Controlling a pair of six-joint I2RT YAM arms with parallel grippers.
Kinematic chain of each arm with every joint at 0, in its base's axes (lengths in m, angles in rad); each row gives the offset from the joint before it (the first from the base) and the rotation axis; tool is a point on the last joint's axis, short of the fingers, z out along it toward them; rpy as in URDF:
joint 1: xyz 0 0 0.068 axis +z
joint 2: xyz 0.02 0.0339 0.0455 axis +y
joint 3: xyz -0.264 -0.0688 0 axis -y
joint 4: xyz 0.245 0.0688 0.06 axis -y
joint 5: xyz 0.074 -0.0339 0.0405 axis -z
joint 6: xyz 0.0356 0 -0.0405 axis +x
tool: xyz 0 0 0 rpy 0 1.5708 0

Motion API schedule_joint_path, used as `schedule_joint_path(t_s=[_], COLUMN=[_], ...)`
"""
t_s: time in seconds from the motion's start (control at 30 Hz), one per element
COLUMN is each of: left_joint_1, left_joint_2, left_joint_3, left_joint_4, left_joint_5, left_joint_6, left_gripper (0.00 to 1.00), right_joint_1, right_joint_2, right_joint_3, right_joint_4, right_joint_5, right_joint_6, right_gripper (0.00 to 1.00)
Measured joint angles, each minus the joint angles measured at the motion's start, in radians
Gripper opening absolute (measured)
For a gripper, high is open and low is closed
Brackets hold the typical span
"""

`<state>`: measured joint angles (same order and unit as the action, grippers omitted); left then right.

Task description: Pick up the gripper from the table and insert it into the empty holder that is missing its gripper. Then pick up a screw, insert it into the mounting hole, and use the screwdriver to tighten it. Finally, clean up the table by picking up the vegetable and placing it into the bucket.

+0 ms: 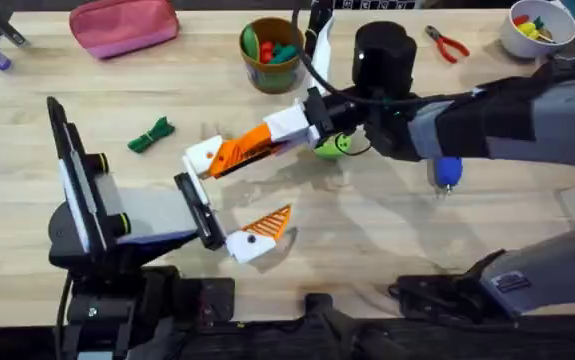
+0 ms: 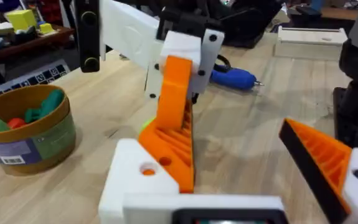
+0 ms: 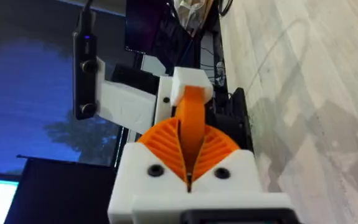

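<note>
Your right tool (image 1: 272, 135) reaches in from 3 o'clock to mid-worktop (image 1: 387, 230), its orange pads clamped on the gripper (image 1: 239, 150), the orange wedge piece. In the right wrist view the pads meet around the wedge's upper end (image 3: 191, 121).

The wedge's lower end sits against the holder (image 1: 203, 155), the plain white block of your left tool (image 1: 229, 200). In the left wrist view the wedge (image 2: 175, 118) stands upright, its foot on the white block (image 2: 138, 174); you cannot tell whether it is fully seated.

Your left tool is spread wide: white block at 11 o'clock of it, orange-tipped finger (image 1: 267, 225) at 5 o'clock, nothing between them.

The screwdriver (image 1: 448, 172) lies at 3 o'clock of the right tool, partly under the right arm; the left wrist view shows its blue handle (image 2: 231, 78) flat on the wood.

The vegetable (image 1: 151, 135) lies at 9 o'clock of the holder, well apart.

The bucket (image 1: 272, 55) stands at 12 o'clock, near the far edge, red and green toys inside.
</note>
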<state>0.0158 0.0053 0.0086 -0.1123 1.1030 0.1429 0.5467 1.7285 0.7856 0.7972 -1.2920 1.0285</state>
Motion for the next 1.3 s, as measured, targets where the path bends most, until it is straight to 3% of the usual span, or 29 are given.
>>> schedule_joint_path(t_s=[0.43, 1.0, 1.3], left_joint_1=[0.0, 0.0, 0.0], left_joint_2=[0.0, 0.0, 0.0], left_joint_3=[0.0, 0.0, 0.0], left_joint_4=[-0.006, -0.006, -0.006], left_joint_5=[0.031, 0.037, 0.035], left_joint_6=[-0.009, -0.001, -0.002], left_gripper=[0.985, 0.985, 0.985], right_joint_1=[0.007, -0.004, 0.005], right_joint_2=[0.072, 0.082, 0.087], right_joint_3=[0.005, 0.027, 0.03], right_joint_4=[0.135, 0.134, 0.138], right_joint_5=[-0.058, -0.077, -0.051], right_joint_6=[0.009, 0.124, 0.106], right_gripper=[0.005, 0.005, 0.005])
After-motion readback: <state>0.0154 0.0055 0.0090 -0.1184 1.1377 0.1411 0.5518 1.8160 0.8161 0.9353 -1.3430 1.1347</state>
